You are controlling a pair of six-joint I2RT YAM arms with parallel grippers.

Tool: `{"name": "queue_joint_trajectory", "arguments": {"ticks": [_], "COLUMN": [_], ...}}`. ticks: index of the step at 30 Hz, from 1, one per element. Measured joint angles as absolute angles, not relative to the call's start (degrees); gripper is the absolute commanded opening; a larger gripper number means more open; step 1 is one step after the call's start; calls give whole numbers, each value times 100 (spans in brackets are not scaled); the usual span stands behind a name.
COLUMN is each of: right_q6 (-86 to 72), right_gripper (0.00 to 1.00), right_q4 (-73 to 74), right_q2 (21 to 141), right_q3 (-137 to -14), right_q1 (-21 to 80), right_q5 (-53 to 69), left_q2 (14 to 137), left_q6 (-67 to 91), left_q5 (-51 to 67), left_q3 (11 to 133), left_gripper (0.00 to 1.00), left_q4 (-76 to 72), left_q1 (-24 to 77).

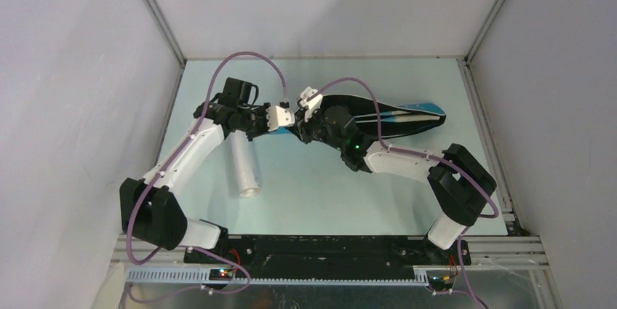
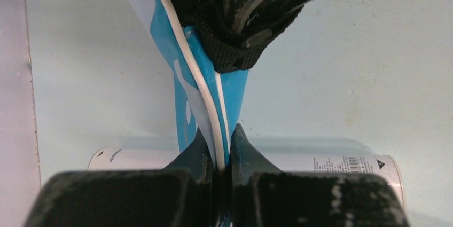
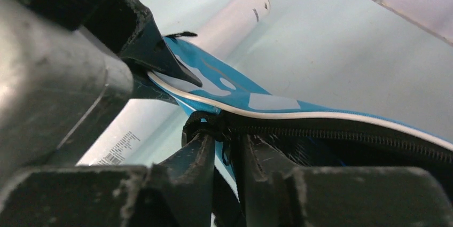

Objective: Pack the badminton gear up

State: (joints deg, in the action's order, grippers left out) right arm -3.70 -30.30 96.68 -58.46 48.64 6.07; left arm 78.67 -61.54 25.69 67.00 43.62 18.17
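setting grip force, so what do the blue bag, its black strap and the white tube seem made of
blue bag: looks like smooth coated fabric or vinyl, with a slight sheen, and it folds softly where pinched.
black strap: woven webbing, with a coarse visible weave.
white tube: rigid, smooth and matte, with a printed barcode; cardboard or plastic, cannot tell which.

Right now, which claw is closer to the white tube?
Left. The left claw pinches the bag right beside the tube; the right claw grips the bag farther along.
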Motion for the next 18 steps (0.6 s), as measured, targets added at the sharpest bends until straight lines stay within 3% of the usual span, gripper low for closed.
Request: {"name": "queue_joint_trajectory", "arguments": {"ticks": [7, 10, 18], "right_q6": [-180, -148, -248], "right_gripper": [11, 1, 0], "right_q4": [-2080, -1542, -1015], "right_q2": [9369, 9238, 9188], "right_q3": [-5924, -5992, -6069], "right_q1": [4842, 4536, 3833], "right_q5": [491, 1129, 2794], "left_q2": [8025, 8036, 8101], "left_q6": [-6274, -6403, -6545], "left_q5": [2504, 2523, 2877], "left_q3": [6805, 6831, 6877], "left_gripper": [0, 0, 0], "left_q4": [4438, 4517, 4536], "left_q1": [1846, 1833, 1863]}}
